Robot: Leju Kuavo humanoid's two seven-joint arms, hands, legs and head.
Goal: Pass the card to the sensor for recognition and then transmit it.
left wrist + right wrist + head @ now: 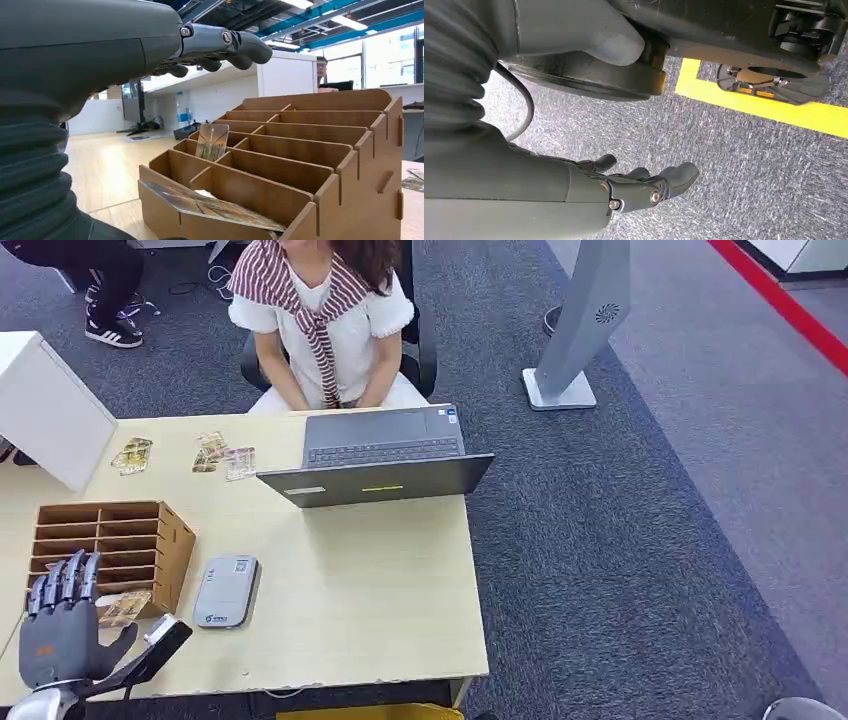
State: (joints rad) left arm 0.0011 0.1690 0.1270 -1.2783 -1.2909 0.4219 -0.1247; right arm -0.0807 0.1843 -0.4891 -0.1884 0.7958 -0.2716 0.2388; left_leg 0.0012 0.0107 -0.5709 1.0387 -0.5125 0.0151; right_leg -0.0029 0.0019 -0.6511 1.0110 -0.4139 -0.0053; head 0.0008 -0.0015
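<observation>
We start with the pale wooden rectangular desk (380,580), where a person in a white top sits across from us behind an open grey laptop (385,455). Near our side stands the brown slotted wooden card rack (110,550), with the flat grey card sensor (226,590) just beside it. Our left hand (62,625) hovers in front of the rack, fingers spread and grasping nothing. Our right hand (644,187) hangs by the carpet, released, fingers loosely apart. The thin patterned glossy card (212,141) stands tilted in one of the rack's middle slots; another lies across the front slot. We judge the card light, stiff and slick, so we should pinch its exposed upper edge between thumb and finger and lift it straight out, since a loose hold may let it slide.
</observation>
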